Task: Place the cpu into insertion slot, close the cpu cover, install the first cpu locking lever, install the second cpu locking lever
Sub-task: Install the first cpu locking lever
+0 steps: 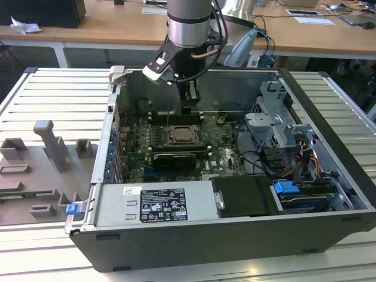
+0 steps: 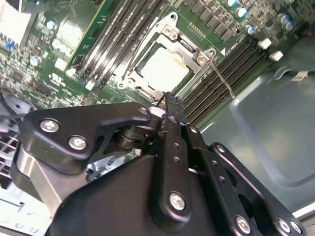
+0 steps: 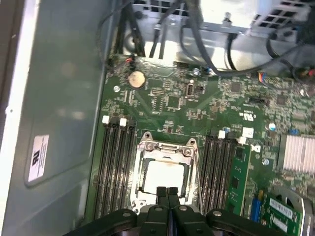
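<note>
While the arm leans into the open computer case [image 1: 235, 247], the pincer [image 1: 189, 107] hangs over the long black memory slots [image 1: 170, 117], near the far side of the insertion slot [image 1: 179, 137].

Surroundings: a black expansion card [image 1: 174, 160] lies just in front of the socket. A power supply [image 1: 117, 205] carries a white printed label [image 1: 154, 205]. Cables and a drive cage [image 1: 276, 126] sit toward the exterior view's right. Grey fixture blocks [image 1: 50, 147] stand on the bench [image 1: 35, 88] at the exterior view's left, well apart from the socket.

Pincer: in both wrist views the fingers [image 3: 160, 192] are pressed together — nothing held.

The cpu [image 3: 165, 176] sits in the slot, its pale face showing through the window of the cpu cover [image 3: 165, 147], which lies flat over it. A thin wire lever [image 2: 221, 78] angles out from one socket corner across the memory slots.

A white sticker [image 3: 42, 157] is on the case wall — print not legible.
</note>
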`<act>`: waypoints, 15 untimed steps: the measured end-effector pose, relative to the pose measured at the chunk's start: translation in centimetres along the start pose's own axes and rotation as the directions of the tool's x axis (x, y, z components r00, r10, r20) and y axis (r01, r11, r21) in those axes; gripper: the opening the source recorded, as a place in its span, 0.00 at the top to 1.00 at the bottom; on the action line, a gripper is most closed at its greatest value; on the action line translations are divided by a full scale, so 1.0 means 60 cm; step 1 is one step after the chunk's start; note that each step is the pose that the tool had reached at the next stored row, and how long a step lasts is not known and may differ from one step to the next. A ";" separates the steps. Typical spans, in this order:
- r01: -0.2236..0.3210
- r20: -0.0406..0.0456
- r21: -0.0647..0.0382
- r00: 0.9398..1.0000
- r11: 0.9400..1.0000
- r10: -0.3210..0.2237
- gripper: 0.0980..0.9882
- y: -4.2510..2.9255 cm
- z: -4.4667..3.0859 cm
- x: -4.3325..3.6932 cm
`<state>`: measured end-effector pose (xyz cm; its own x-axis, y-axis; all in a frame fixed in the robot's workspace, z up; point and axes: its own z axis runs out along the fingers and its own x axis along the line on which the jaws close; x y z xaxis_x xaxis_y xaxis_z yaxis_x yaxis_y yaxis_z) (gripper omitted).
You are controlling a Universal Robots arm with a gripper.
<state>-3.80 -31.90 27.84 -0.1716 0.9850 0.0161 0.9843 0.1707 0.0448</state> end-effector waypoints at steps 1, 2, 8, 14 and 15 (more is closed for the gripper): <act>0.011 -0.001 0.000 1.000 1.000 -0.011 0.99 0.000 0.000 0.000; 0.026 -0.001 0.000 1.000 1.000 -0.026 0.99 0.000 0.000 0.000; 0.102 -0.005 0.001 0.995 0.995 -0.102 0.99 -0.004 0.001 0.001; 0.178 -0.009 0.005 0.984 0.984 -0.178 0.99 -0.004 0.001 0.001; 0.188 -0.010 0.005 0.982 0.982 -0.188 0.99 -0.004 0.001 0.001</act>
<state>-4.05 -31.89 27.76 -0.3535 0.9353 0.0170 0.9348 0.3526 0.0420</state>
